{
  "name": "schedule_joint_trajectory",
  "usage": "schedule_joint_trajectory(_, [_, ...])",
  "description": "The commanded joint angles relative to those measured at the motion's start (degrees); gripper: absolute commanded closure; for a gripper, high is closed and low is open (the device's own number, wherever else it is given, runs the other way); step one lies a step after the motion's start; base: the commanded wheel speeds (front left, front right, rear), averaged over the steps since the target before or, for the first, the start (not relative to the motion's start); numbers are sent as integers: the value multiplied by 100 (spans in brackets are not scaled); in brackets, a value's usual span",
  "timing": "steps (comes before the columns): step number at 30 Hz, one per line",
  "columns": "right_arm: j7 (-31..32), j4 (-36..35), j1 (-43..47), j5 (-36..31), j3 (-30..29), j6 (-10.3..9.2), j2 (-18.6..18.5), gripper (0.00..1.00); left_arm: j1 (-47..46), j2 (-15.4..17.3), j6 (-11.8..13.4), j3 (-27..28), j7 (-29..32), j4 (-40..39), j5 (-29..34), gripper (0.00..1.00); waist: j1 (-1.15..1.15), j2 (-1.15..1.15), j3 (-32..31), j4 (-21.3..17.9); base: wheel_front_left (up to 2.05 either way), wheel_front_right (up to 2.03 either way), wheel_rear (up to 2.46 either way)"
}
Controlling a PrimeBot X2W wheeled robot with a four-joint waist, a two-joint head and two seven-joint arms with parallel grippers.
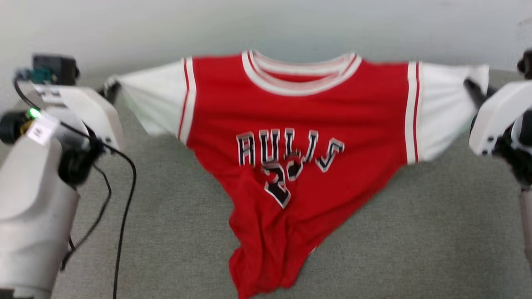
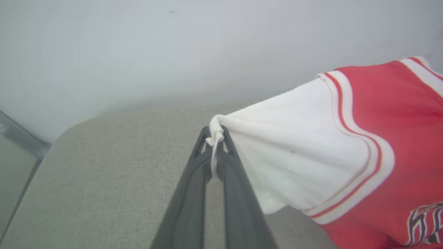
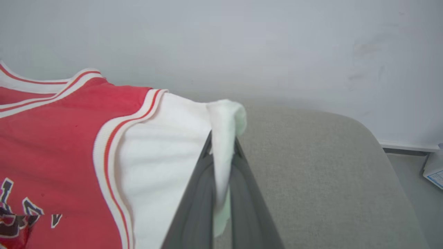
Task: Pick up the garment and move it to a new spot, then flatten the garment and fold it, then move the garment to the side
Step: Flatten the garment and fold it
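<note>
The garment [image 1: 299, 120], a red jersey with white sleeves, striped trim and black lettering, hangs stretched between my two grippers above the grey cushion. My left gripper [image 2: 215, 136] is shut on the tip of one white sleeve [image 2: 294, 155]. My right gripper [image 3: 223, 138] is shut on the other white sleeve [image 3: 166, 155], whose edge bunches between the fingers. In the head view the left gripper [image 1: 109, 88] and right gripper [image 1: 471, 86] pull the sleeves apart at shoulder height. The red hem [image 1: 266, 257] droops in a crumpled point onto the cushion.
A grey fabric surface [image 1: 415, 232] lies under the garment, with a pale wall [image 1: 266, 25] behind. My left arm's black cable [image 1: 124, 199] hangs over the surface at the left. The surface's rounded corner [image 3: 373, 138] and floor beyond lie to the right.
</note>
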Motion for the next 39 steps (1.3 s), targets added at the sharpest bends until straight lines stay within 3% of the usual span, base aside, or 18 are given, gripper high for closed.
schedule_joint_trajectory(1, [-69, 72, -282, -85, 14, -6, -75, 100, -260, 38, 43, 64, -126, 52, 63, 100, 0, 0, 119, -39, 0, 0, 0])
schedule_joint_trajectory(8, [-541, 556, -1860, -335, -5, -8, -160, 100, -1670, 102, 155, 262, -692, 444, 248, 100, 0, 0, 697, -99, 0, 0, 0])
schedule_joint_trajectory(24, [-1574, 1674, -5307, -584, -67, -9, -121, 100, -4703, 420, 115, 732, -1614, 1133, 274, 100, 0, 0, 2223, -231, 0, 0, 0])
schedule_joint_trajectory(34, [-1955, 2755, -6159, -393, 533, -8, 165, 100, -4987, 187, -183, 632, -2018, 1911, 115, 100, 0, 0, 2895, -237, 0, 0, 0])
schedule_joint_trajectory(39, [-2224, 3314, -6032, -119, 915, -8, 235, 100, -4732, 62, -324, 572, -2225, 2370, -75, 100, 0, 0, 3000, -232, 0, 0, 0])
